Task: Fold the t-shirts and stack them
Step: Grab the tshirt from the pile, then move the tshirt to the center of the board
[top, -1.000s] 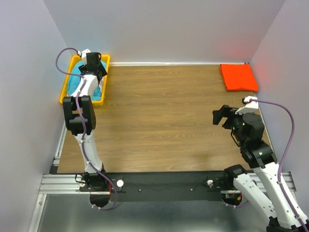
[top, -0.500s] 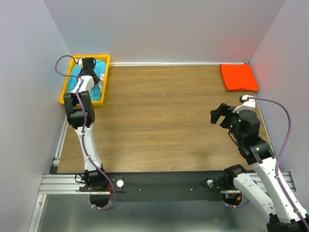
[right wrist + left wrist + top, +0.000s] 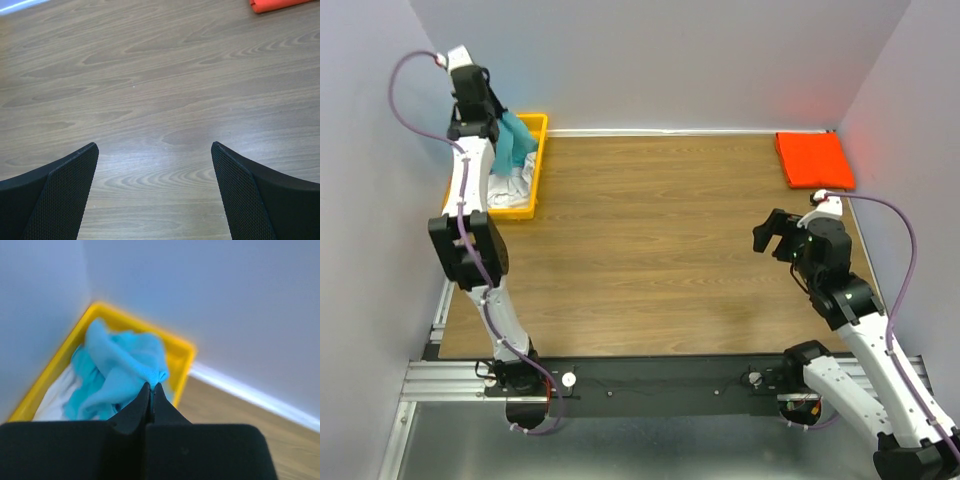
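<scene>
One shirt looks finished to me: the bright orange-red cloth t-shirt (image 3: 813, 160) lies folded flat in the upper right corner of the overhead frame, on the wooden counter (image 3: 650, 230). My left pincer (image 3: 151, 385) is pinched tight on a peak of the soft turquoise-blue cloth t-shirt (image 3: 125, 370), high in the upper left of the overhead view, above the yellow plastic bin (image 3: 537, 128). The shirt hangs from the tips, and its lower part reaches down into the bin over the white cloth (image 3: 510, 188) lying there. My right pincer (image 3: 155, 147) hovers with its fingers wide apart and nothing between them. It is over bare wood at the right of the overhead frame, well apart from the folded shirt.

I read the step in hand as drawing the turquoise shirt out of the bin. Next, I reckon, I need to carry it clear of the rim to the open middle of the counter. There I would lay it flat, with the right pincer taking a second edge to spread it. I would watch that the white cloth is not dragged along.
</scene>
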